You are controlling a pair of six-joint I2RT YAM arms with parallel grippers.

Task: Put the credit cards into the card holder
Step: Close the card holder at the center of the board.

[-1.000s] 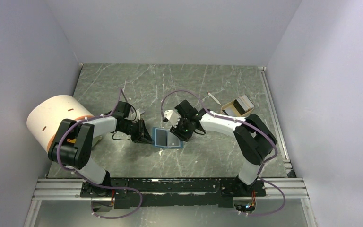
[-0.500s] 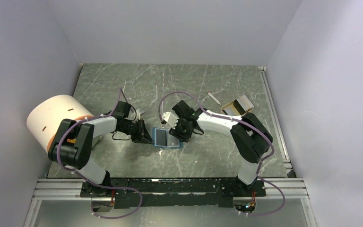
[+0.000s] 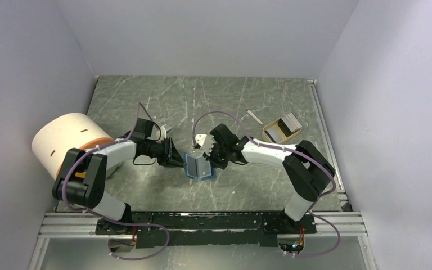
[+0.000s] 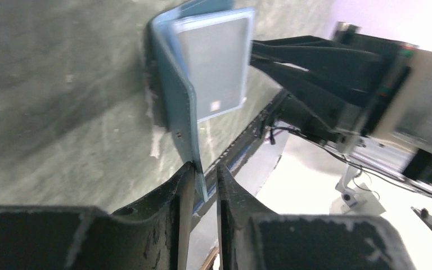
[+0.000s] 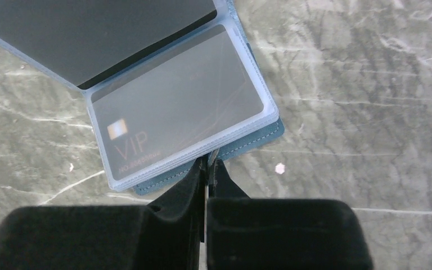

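The card holder (image 3: pixel 198 167), lying open and flat a second ago near the middle of the counter (image 3: pixel 146 101), a little toward its near edge, is now standing half-folded, its left cover tipping up off the stone. Inside, a pale VIP card (image 5: pixel 180 109) is sitting in a clear sleeve, with a dark card (image 5: pixel 95 34) in the sleeve beside it. The right hand (image 5: pixel 207 163), its fingers apart a moment earlier, is now pressing them together on the holder's outer edge, seemingly pinching a sleeve or the cover there. The left hand (image 4: pixel 202 171), clamped tight until just now, is loosening: its fingers are standing slightly apart on either side of the raised cover's corner, with a gap showing beside it. Read together, the grip appears to be passing from left to right, most likely so that a page can be steadied or turned and a free slot exposed. Two cards are looking safely stowed, and more seem to be waiting in the tan tray (image 3: pixel 268 133) toward the counter's far right corner.
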